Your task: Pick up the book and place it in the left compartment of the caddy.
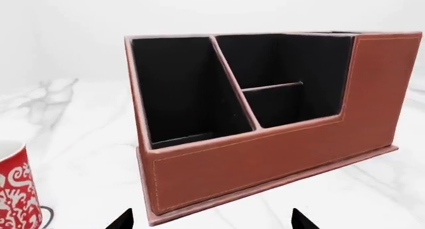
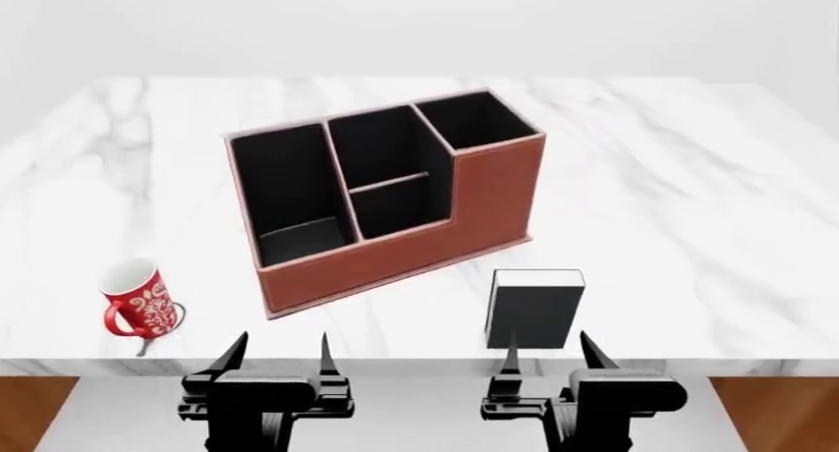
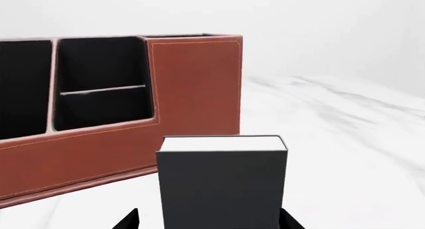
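While both arms sit low at the near edge of the white marble bench (image 2: 682, 177), the book (image 2: 535, 310) stands upright on it near that edge, white page edges facing up, just ahead of the right pincer (image 2: 544, 352). That pincer's jaws are spread wide and grip nothing; in the right wrist view the book (image 3: 222, 181) fills the space ahead of the two dark fingertips (image 3: 126, 220), and whether they touch its cover cannot be told. The left pincer (image 2: 278, 349) is likewise spread apart and empty, facing the front wall of the caddy (image 2: 380, 201).

The caddy stands in the middle of the bench, turned at an angle, well apart from the book. Its left compartment (image 2: 289, 192) is the long black-lined slot at the end nearer the mug (image 2: 138, 300), and it holds nothing. The red patterned mug stands by the bench's near left corner, clear of the caddy (image 1: 265, 154).
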Controlling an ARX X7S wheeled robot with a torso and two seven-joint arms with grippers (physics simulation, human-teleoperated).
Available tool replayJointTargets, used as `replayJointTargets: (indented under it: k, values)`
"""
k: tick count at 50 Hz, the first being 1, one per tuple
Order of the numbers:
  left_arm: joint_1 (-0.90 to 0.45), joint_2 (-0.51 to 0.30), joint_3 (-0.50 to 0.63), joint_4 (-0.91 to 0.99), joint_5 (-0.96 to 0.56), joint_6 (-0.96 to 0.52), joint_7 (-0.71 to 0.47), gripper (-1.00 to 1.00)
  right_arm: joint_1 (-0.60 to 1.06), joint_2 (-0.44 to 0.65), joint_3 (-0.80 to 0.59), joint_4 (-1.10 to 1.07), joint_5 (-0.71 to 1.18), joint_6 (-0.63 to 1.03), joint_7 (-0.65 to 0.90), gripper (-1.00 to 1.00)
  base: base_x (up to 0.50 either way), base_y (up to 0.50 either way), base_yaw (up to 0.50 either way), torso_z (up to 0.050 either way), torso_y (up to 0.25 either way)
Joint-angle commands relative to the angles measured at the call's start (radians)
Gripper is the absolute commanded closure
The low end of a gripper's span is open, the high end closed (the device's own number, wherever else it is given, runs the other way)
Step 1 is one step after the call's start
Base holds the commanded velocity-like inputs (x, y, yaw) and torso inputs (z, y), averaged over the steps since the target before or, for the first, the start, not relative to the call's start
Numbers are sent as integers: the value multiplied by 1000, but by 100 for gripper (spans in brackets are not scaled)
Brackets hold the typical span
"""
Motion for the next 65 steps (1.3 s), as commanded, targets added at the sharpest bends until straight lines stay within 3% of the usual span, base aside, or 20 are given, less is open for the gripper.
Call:
replayJointTargets:
  k: [1, 12, 17, 21, 25, 38, 46, 51, 58, 65]
  values:
    - [-1, -9, 16, 0, -10, 2, -14, -100, 3, 13, -10, -2, 12, 13, 20, -100, 0, -418, 0, 0, 0]
    - [1, -17, 25, 4, -19, 4, -28, -100, 1, 25, -25, -9, 1, 5, 41, -100, 0, 0, 0, 0, 0]
    - [10, -23, 35, 120, 13, -148, -76, -100, 2, 38, 18, -236, 56, 203, 102, -100, 0, 0, 0, 0, 0]
    - [-86, -43, 22, 564, 28, -613, -121, -100, 150, 78, 80, -640, 174, 650, 200, -100, 0, 0, 0, 0, 0]
    - [-164, -65, 29, 685, 24, -780, -119, -100, 275, 69, 160, -792, 302, 994, 233, -100, 0, 0, 0, 0, 0]
    - [-128, -71, 22, 611, 11, -678, -121, -100, 282, 105, 109, -741, 225, 898, 256, -100, 0, 0, 0, 0, 0]
    - [-128, -73, 15, 604, -4, -670, -120, -100, 405, 169, 296, -570, 130, 867, 365, -100, 0, 0, 0, 0, 0]
    - [-129, -77, 21, 600, -1, -664, -124, -100, 397, 206, 404, -584, 134, 891, 381, -100, 0, 0, 0, 0, 0]
    - [-125, -84, 27, 599, 0, -657, -129, -100, 340, 202, 485, -625, 191, 881, 337, -100, 69, 0, 0, 0, 0]
    - [-117, -87, 25, 595, -3, -647, -135, -100, 323, 201, 457, -620, 180, 875, 340, -100, 500, 0, 0, 0, 0]
